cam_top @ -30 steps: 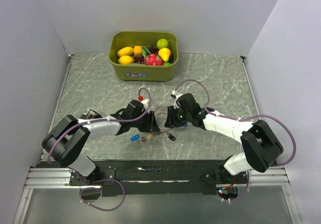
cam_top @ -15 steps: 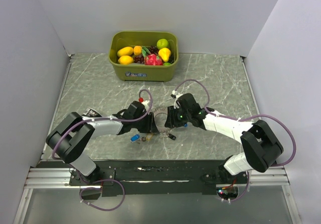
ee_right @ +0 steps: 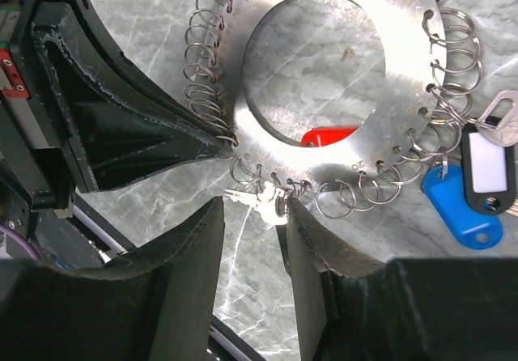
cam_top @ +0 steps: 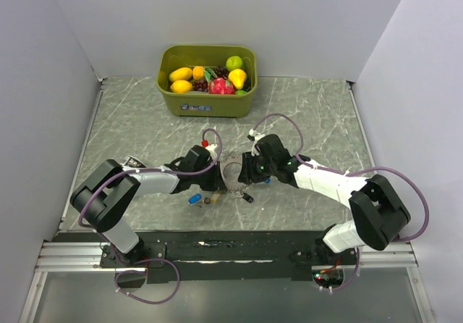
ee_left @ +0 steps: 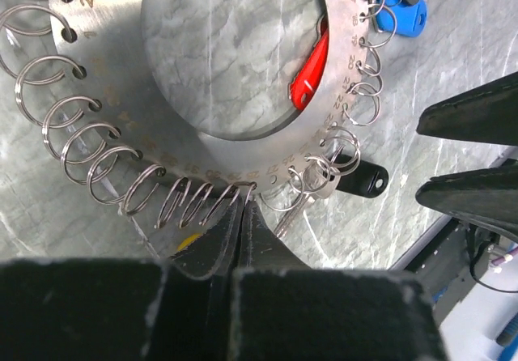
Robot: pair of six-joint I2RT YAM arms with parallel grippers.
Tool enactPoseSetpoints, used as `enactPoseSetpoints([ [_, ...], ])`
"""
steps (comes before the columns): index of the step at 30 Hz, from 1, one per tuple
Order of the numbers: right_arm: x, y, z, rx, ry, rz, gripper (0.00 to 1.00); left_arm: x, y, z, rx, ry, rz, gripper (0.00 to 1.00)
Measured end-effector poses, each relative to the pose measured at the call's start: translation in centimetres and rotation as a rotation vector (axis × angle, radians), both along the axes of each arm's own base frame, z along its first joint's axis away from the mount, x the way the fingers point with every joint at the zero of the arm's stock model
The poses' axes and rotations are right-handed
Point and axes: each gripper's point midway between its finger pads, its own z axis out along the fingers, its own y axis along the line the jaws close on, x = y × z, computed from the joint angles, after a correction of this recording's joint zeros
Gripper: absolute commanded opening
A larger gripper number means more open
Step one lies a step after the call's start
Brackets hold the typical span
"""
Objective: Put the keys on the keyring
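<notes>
One keyring (ee_left: pixel 235 163): flat on desk (cam_top: pixel 145 120).
Left fingers (ee_left: pixel 218 231): closed, tips at its rim.
Right fingers (ee_right: pixel 186 248): apart.
Red key (ee_left: pixel 312 74): slanted in the hole.

Stretched low and inward with left arm (cam_top: pixel 148 184) and right arm (cam_top: pixel 325 180), tips nearly meeting. Pinched fully together at left gripper (ee_left: pixel 244 211); parted at right gripper (ee_right: pixel 251 215), clear gap between fingers (ee_right: pixel 182 256).
</notes>
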Motion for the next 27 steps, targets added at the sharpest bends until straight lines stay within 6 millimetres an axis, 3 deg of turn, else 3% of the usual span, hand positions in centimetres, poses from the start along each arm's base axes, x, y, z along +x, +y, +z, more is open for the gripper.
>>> enactPoseSetpoints([
  [5, 0.1, -0.2, 0.9, 0.009, -0.027, -0.003, 0.47, 0.3, 0.0, 0.3, 0.033, -0.027, -0.018, 0.01],
  [6, 0.2, -0.2, 1.2, 0.014, -0.035, -0.003, 0.60, 0.4, 0.2, 0.5, 0.045, -0.036, -0.019, 0.01],
  [7, 0.2, -0.2, 1.4, 0.016, -0.043, -0.002, 0.64, 0.6, 0.2, 0.9, 0.053, -0.050, -0.026, 0.01],
  [11, 0.8, -0.7, 3.0, 0.036, -0.094, -0.012, 0.76, 1.8, 0.3, 3.7, 0.071, -0.132, -0.038, 0.01],
  [18, 2.0, -2.2, 7.5, 0.081, -0.243, -0.046, 0.99, 3.9, -0.8, 9.6, 0.031, -0.293, -0.073, 0.01],
  [27, 3.4, -5.7, 13.1, 0.221, -0.414, -0.086, 0.99, 4.7, -1.2, 14.8, 0.010, -0.436, -0.130, 0.01],
])
